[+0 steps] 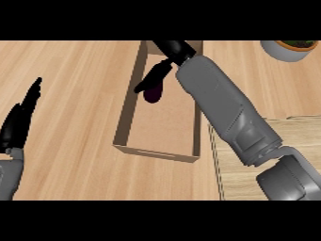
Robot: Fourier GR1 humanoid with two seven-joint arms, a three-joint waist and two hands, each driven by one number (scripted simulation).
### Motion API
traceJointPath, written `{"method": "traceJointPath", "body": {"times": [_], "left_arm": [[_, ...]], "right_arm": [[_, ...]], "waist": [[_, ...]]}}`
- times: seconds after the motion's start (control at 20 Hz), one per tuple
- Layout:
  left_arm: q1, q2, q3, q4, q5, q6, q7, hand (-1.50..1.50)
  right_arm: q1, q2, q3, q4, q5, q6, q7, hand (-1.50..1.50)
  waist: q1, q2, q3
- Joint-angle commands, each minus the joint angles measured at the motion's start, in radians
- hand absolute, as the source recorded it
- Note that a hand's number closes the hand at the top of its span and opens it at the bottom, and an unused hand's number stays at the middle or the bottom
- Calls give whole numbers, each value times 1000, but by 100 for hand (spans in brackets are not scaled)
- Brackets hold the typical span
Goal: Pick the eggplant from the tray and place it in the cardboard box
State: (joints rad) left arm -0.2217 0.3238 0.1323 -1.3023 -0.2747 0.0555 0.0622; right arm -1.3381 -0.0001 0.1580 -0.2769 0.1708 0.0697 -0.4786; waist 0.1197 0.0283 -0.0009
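The left hand point(18, 123) rests open at the left edge, fingers straight. Over the open brown cardboard box point(124, 123) on the wooden desk point(72, 94), the right hand point(164, 68) hangs, its fingers point(149, 81) straightened above the dark purple eggplant point(153, 94), which sits under them inside the box's walls

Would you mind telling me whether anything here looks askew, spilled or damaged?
Nothing stands out. The cardboard box sits upright and intact on the counter, the eggplant lies inside it with the right hand open above, and the left hand rests open at the left edge.
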Motion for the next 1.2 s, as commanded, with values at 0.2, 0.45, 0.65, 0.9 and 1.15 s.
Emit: {"method": "traceJointPath", "body": {"times": [0.2,0.45,0.65,0.9,1.15], "left_arm": [[33,-37,-11,-28,-25,49,0,0],[33,20,36,-11,13,1,-23,0],[40,-8,20,-29,-8,31,-4,0],[19,13,30,-27,12,0,-17,0],[-4,12,33,-20,18,-5,1,0]], "right_arm": [[-39,-63,-141,56,-133,101,-71,-150],[-46,-170,-187,108,-157,160,-71,-150],[-21,-289,-196,137,-154,244,-96,-150],[-3,-421,-194,158,-140,324,-138,-150],[34,-494,-157,160,-95,405,-209,-150]], "waist": [[-43,2,1],[-44,4,1],[-43,7,2],[-18,26,3],[-15,29,4]]}}
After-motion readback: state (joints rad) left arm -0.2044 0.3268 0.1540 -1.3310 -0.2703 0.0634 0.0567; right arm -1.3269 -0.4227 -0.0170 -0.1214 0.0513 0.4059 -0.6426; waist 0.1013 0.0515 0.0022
